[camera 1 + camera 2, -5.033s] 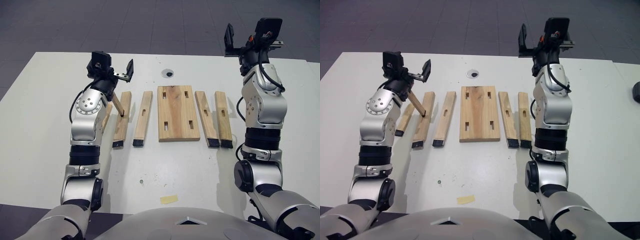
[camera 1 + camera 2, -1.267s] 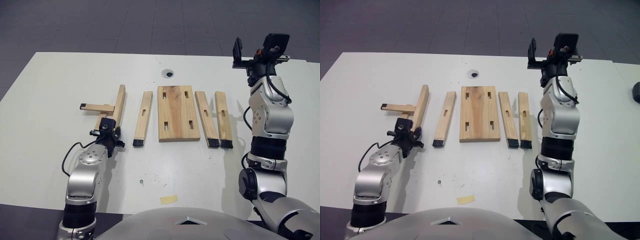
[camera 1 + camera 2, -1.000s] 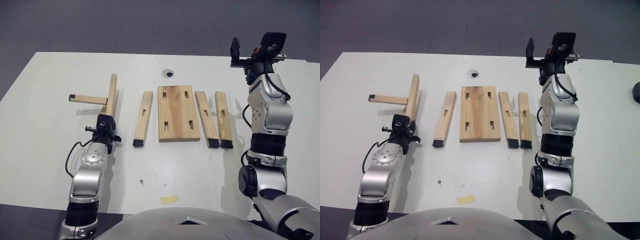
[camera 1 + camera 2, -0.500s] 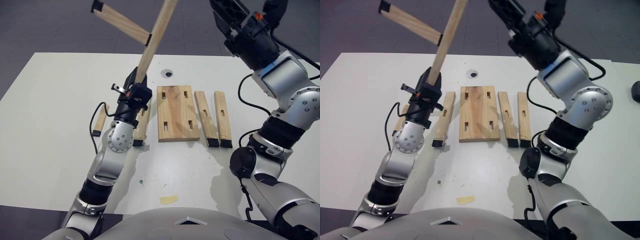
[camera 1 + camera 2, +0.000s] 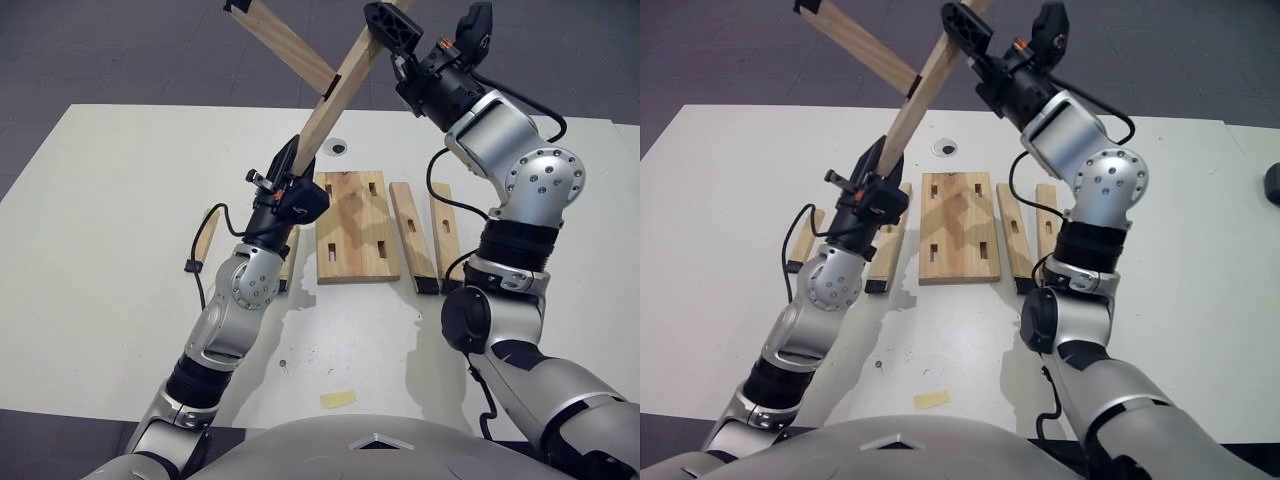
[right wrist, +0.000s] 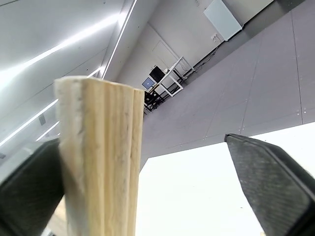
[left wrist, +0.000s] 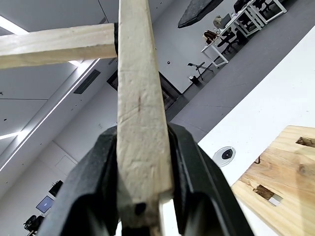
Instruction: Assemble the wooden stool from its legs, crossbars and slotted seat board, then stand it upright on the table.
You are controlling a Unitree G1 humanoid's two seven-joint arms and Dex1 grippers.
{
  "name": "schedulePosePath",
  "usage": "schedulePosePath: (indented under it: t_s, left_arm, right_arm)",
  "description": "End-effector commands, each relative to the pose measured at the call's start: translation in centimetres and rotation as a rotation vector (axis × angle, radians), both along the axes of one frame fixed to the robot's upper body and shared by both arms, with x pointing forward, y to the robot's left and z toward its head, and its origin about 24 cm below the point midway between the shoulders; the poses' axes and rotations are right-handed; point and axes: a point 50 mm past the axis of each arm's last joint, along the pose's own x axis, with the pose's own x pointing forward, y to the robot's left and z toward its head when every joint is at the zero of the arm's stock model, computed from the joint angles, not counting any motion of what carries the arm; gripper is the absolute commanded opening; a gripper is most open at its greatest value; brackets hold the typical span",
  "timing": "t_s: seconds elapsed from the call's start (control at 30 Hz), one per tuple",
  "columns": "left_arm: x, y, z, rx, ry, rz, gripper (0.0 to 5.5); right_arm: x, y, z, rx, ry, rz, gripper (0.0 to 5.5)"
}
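My left gripper (image 5: 290, 188) is shut on the lower end of a wooden leg (image 5: 335, 95) and holds it tilted high above the table. A crossbar (image 5: 285, 40) sticks out sideways from that leg about midway along it. In the left wrist view the leg (image 7: 140, 98) sits clamped between both fingers (image 7: 93, 187). My right gripper (image 5: 432, 22) is open at the leg's upper end (image 6: 101, 162), which stands between its fingers (image 6: 275, 182), nearer one of them. The slotted seat board (image 5: 355, 225) lies flat mid-table.
Two legs (image 5: 412, 235) (image 5: 446, 235) lie right of the board. Another leg (image 5: 285, 262) lies left of it, partly behind my left arm, and a short crossbar (image 5: 205, 235) lies farther left. A table hole (image 5: 339, 148) and a yellow tape scrap (image 5: 337, 398) show.
My left gripper has lifted the leg with its crossbar off the table and swung it up and to the right. The right gripper has come in from the right to the leg's top end.
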Motion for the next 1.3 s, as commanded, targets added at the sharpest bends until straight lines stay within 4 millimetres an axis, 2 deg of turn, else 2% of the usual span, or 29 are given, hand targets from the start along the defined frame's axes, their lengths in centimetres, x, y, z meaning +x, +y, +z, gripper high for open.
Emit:
schedulePosePath:
  t_s: [0.03, 0.2, 0.5, 0.63, 0.8, 0.9, 1.0, 1.03, 1.1, 1.2, 1.3]
  left_arm:
    - [0.0, -0.3, 0.2, 0.013, -0.022, -0.004, 1.14]
    - [0.1, -0.3, 0.0, 0.026, -0.024, 0.004, 1.13]
    - [0.3, -0.1, -0.1, 0.042, -0.037, 0.031, 1.13]
    - [0.3, -0.1, -0.3, 0.057, -0.035, 0.031, 1.13]
    - [0.3, 0.0, -0.6, 0.068, -0.034, 0.033, 1.13]
    - [0.3, 0.0, -0.7, 0.077, -0.032, 0.031, 1.13]
    - [0.4, 0.1, -0.7, 0.069, -0.028, 0.028, 1.13]
    - [0.3, 0.1, -0.7, 0.053, -0.023, 0.027, 1.50]
    - [0.3, 0.1, -0.5, 0.012, -0.002, 0.017, 1.86]
    - [0.4, 0.1, -0.4, -0.023, 0.020, 0.002, 2.37]
    - [0.4, 0.1, -0.4, -0.031, 0.024, 0.003, 2.91]
  right_arm:
    - [0.4, 0.4, 0.6, 0.050, 0.070, -0.007, 4.45]
    - [0.4, 0.3, 0.9, 0.088, 0.150, -0.017, 3.56]
    - [-0.2, 0.7, 0.6, 0.013, 0.240, 0.018, 2.02]
    - [-0.7, -0.2, 0.8, -0.010, 0.233, 0.010, 1.38]
    - [-0.9, -1.3, 1.6, -0.022, 0.177, -0.035, 1.32]
    - [-1.2, -1.1, 2.4, -0.017, 0.116, -0.029, 1.32]
    - [-2.1, -0.9, 2.9, -0.100, 0.012, -0.041, 1.32]
    - [-2.4, -0.8, 3.1, -0.104, -0.023, -0.041, 1.32]
    - [-2.6, -1.0, 3.6, -0.082, -0.070, -0.057, 1.26]
    - [-2.1, -1.6, 3.8, -0.045, -0.090, -0.125, 1.02]
    - [-1.5, -2.0, 3.7, -0.056, -0.101, -0.179, 1.02]
